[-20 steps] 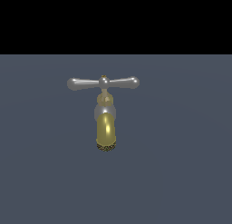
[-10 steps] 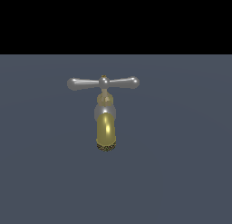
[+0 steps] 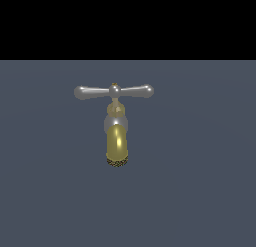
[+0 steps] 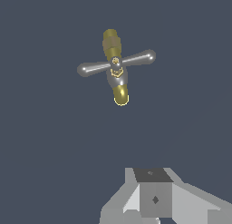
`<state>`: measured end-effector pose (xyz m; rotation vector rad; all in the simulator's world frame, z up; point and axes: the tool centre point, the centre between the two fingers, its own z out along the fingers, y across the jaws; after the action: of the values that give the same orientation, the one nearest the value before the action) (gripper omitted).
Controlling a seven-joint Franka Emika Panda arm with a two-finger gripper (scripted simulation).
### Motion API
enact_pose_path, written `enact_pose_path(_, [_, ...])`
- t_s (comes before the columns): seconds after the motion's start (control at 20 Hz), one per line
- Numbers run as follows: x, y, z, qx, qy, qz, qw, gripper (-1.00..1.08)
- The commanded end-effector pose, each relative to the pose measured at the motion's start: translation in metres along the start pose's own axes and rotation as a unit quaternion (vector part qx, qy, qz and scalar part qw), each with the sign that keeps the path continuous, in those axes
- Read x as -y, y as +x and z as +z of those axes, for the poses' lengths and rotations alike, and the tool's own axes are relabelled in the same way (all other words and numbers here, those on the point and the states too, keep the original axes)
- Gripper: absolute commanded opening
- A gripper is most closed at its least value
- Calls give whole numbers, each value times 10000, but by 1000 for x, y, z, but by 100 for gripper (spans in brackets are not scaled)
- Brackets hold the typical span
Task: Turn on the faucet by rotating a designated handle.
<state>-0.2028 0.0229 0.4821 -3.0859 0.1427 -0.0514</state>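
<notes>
The faucet (image 3: 116,141) stands on a dark grey floor in the exterior view, its gold spout curving down to a dark mesh tip below a silver collar. The handle (image 3: 114,91) is a silver crossbar with two rounded ends and a small gold-tipped hub, lying level across the top. In the wrist view I see the faucet (image 4: 118,89) from above, with the handle (image 4: 116,64) slightly slanted. My gripper (image 4: 152,174) shows only in the wrist view, as a grey block with no gap between the fingers, well away from the handle and touching nothing. The arm is out of the exterior view.
The dark grey floor (image 3: 200,191) spreads flat all around the faucet, with a black background band (image 3: 128,21) above it. Nothing else shows.
</notes>
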Motion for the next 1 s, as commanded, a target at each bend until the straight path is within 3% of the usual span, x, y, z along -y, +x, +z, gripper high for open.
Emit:
enact_pose_path(0.0, [5,12,6,23,46,248,9997,-100])
enact_pose_path(0.5, [27,64,41,139,178,1396,9900,-100])
enact_pose_path(0.95, [49,106,80,240,199,2448,9691,-100])
